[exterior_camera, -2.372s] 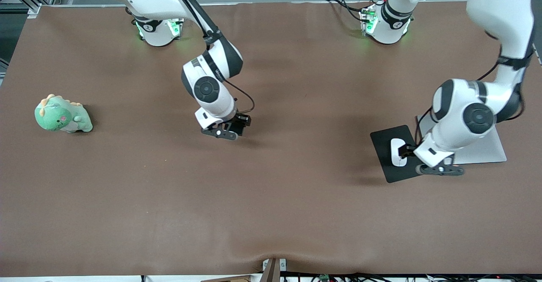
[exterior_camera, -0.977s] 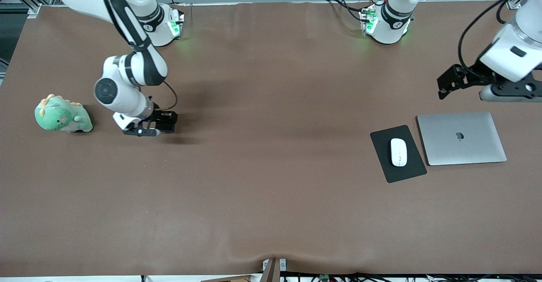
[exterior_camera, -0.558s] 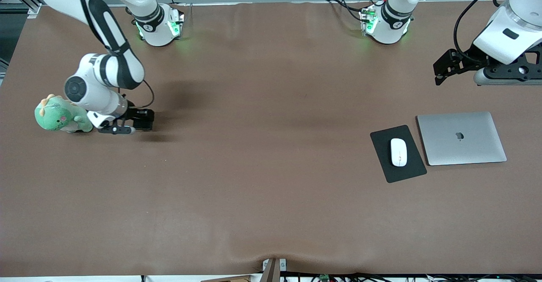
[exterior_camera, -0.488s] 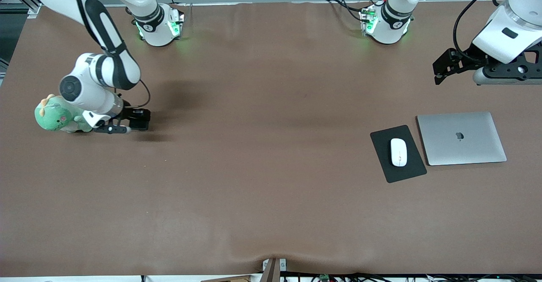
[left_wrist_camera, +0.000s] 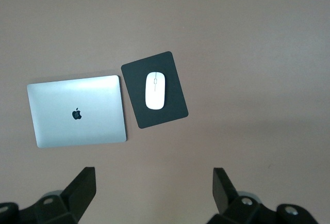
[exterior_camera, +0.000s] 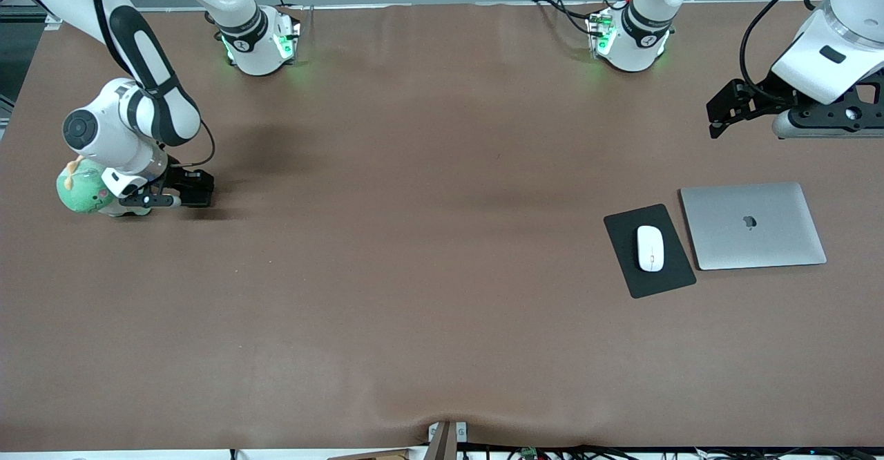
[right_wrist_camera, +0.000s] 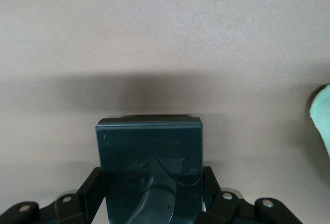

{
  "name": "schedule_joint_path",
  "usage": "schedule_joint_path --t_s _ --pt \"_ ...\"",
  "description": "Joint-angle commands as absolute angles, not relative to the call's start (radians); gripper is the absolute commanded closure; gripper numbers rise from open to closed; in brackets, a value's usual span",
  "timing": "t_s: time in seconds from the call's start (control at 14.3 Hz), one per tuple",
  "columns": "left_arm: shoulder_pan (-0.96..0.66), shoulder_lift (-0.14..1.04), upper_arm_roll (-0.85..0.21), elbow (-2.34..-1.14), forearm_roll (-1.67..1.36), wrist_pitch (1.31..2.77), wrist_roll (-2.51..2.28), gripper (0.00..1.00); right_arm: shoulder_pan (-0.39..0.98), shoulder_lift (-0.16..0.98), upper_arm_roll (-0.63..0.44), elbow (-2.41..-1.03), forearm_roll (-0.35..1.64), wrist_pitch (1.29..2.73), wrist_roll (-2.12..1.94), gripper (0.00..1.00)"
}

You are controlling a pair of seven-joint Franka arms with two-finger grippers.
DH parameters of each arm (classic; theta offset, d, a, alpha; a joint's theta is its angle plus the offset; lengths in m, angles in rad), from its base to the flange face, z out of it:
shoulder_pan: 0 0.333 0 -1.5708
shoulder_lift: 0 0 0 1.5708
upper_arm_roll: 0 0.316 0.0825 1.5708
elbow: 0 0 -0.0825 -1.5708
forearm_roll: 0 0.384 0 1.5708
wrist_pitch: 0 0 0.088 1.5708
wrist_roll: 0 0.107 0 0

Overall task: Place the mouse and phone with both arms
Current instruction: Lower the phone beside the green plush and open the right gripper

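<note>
The white mouse (exterior_camera: 650, 247) lies on a black mat (exterior_camera: 625, 239) beside a silver laptop (exterior_camera: 753, 225). My left gripper (exterior_camera: 725, 111) is open and empty, raised above the table at the left arm's end. In the left wrist view the left gripper (left_wrist_camera: 153, 177) looks down on the mouse (left_wrist_camera: 155, 90). My right gripper (exterior_camera: 186, 194) is shut on the black phone (exterior_camera: 197, 189), low over the table beside a green plush dinosaur (exterior_camera: 83, 194). In the right wrist view the right gripper (right_wrist_camera: 152, 182) clamps the phone (right_wrist_camera: 149, 146) on both sides.
The plush dinosaur's edge shows in the right wrist view (right_wrist_camera: 322, 115), close to the phone. The mat (left_wrist_camera: 170, 115) and laptop (left_wrist_camera: 77, 111) lie side by side at the left arm's end. Bare brown tabletop spans the middle.
My right gripper has carried the phone toward the right arm's end of the table, up to the plush dinosaur. My left gripper earlier left the mouse on the mat and rose; lately it holds still.
</note>
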State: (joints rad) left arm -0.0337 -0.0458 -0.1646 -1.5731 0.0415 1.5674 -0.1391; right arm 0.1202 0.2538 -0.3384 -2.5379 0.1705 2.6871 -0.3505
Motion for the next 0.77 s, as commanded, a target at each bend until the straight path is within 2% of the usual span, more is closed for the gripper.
schedule_joint_path --t_s 0.0,0.14,0.21,0.28,0.35,0.7 --pt "-0.032 -0.054 -0.156 -1.560 0.012 1.566 -0.132 0.00 0.117 0.285 -0.327 -2.554 0.164 2.740 -0.351 1.00" --pt "-0.040 -0.048 -0.167 -1.548 0.020 1.562 -0.132 0.00 0.115 0.288 -0.327 -2.551 0.167 2.737 -0.345 1.00" --pt "-0.038 -0.045 -0.167 -1.548 0.020 1.562 -0.135 0.00 0.115 0.288 -0.327 -2.546 0.167 2.726 -0.342 0.96" --pt "-0.035 -0.035 -0.166 -1.542 0.021 1.562 -0.123 0.00 0.117 0.288 -0.327 -2.542 0.169 2.714 -0.341 0.26" --pt "-0.034 -0.031 -0.163 -1.542 0.018 1.562 -0.121 0.00 0.117 0.287 -0.327 -2.530 0.169 2.695 -0.342 0.00" --pt "-0.026 -0.014 -0.155 -1.540 0.031 1.562 -0.134 0.00 0.118 0.278 -0.330 -2.337 0.169 2.377 -0.341 0.00"
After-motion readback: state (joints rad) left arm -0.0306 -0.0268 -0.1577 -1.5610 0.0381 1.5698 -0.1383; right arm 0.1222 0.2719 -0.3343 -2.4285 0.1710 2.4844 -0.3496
